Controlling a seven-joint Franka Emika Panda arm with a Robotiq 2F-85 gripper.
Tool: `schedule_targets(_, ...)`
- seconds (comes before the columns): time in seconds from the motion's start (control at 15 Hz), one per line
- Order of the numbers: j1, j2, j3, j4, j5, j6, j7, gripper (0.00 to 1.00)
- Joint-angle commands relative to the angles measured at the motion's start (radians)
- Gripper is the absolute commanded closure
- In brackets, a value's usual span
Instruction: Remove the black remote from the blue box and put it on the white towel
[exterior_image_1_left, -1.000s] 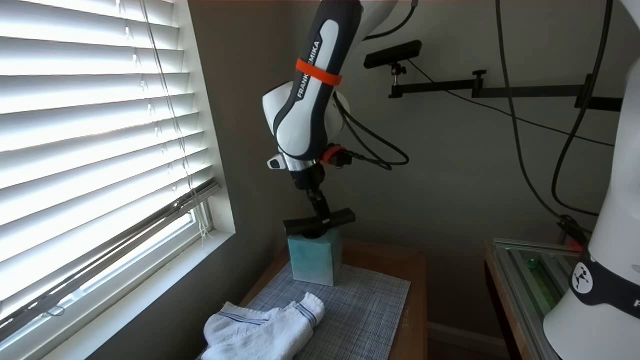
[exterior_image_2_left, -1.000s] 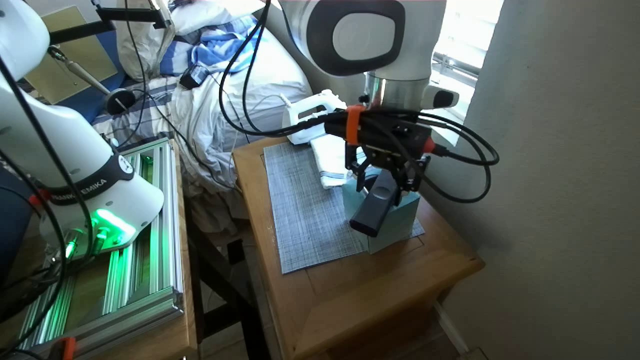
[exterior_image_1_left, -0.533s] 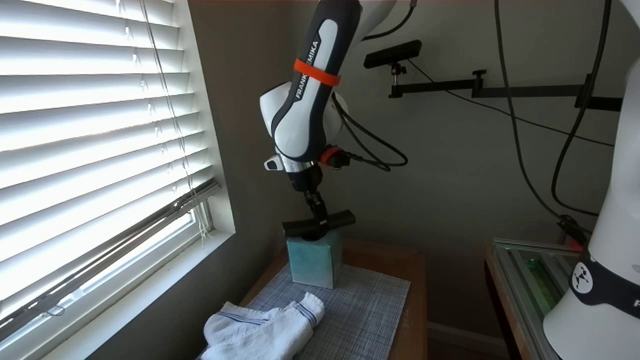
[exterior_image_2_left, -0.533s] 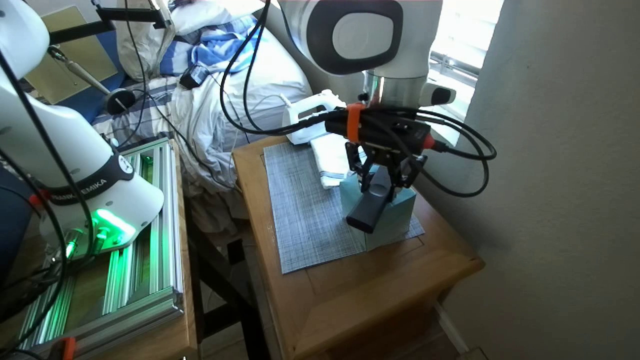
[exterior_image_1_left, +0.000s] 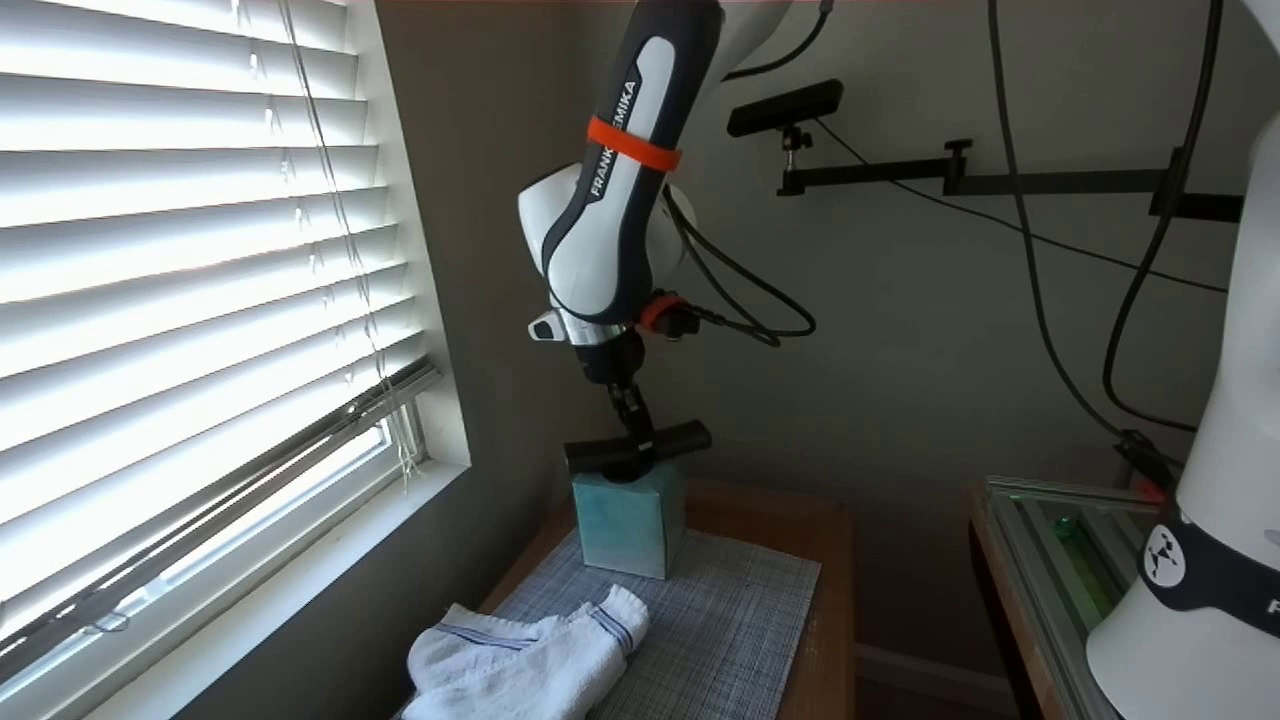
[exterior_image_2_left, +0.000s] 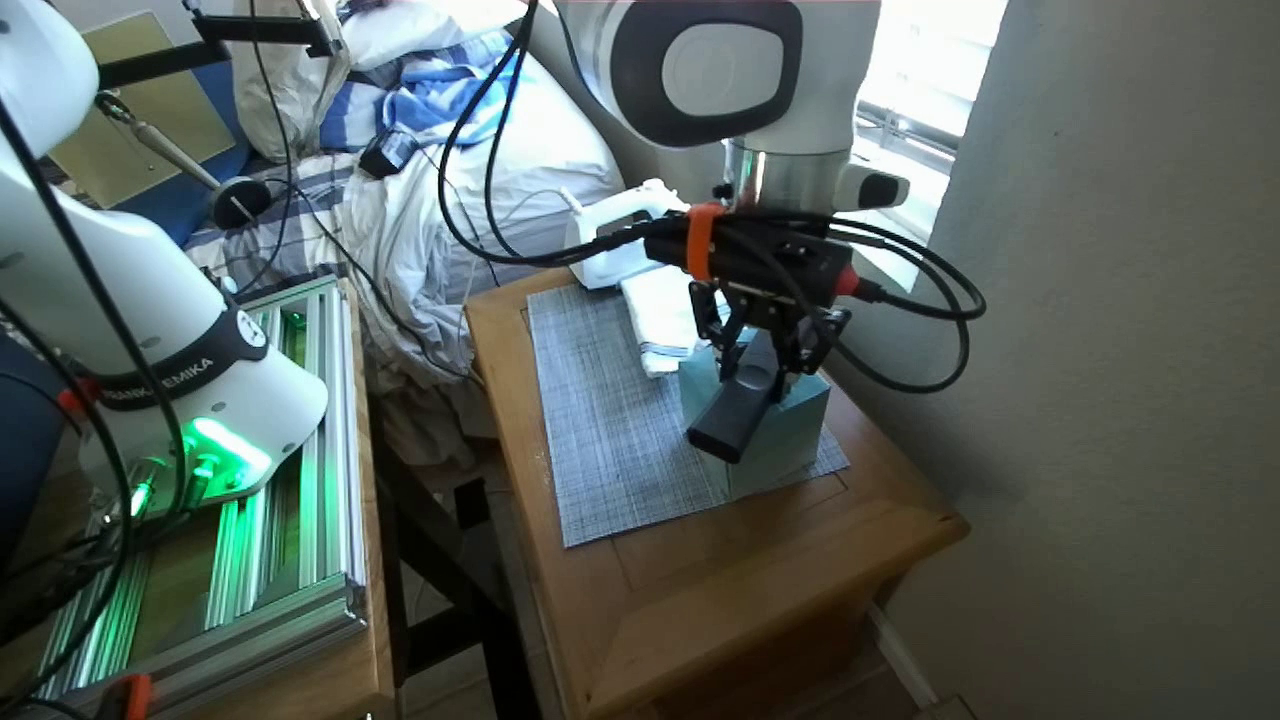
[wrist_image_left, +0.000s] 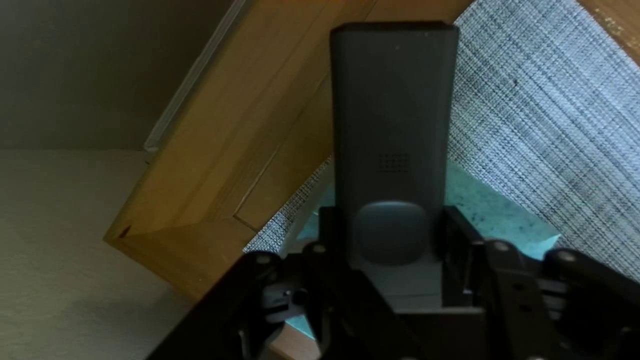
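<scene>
The black remote (wrist_image_left: 392, 110) lies crosswise over the top of the blue box (exterior_image_1_left: 620, 525), both ends sticking out past it; in an exterior view one end (exterior_image_2_left: 728, 425) tilts down over the box's near side. My gripper (wrist_image_left: 389, 232) is shut on the remote, one finger (wrist_image_left: 330, 230) against each long edge around its middle. Whether the remote still rests on the box rim is hard to tell. The box's opening is mostly hidden beneath remote and gripper. A folded white towel (exterior_image_1_left: 535, 660) with blue stripes lies beside the box, partly behind it in an exterior view (exterior_image_2_left: 660, 315).
Box and towel are on a grey woven mat (exterior_image_2_left: 620, 430) over a wooden table (exterior_image_2_left: 690, 610). A white appliance with a handle (exterior_image_2_left: 625, 235) stands by the towel. Window blinds (exterior_image_1_left: 190, 250) and walls close in around the table corner. Black cables (exterior_image_2_left: 930, 300) loop from the wrist.
The fingers have come together onto the remote's sides. Gripper, remote and box have shifted slightly together, a little toward the towel. The towel has stayed in place.
</scene>
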Motion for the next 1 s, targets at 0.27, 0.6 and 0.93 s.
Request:
schedule_targets(0.27,0.018,-0.216,-0.01,-0.165,-0.03,-0.051,0.075,0.72)
schedule_targets(0.6,0.101,-0.307,0.05,-0.23,-0.017,-0.192,0.161,0.72)
schedule_targets(0.93,0.213,-0.28,0.166,-0.173,0.104,-0.352,0.337,0.72)
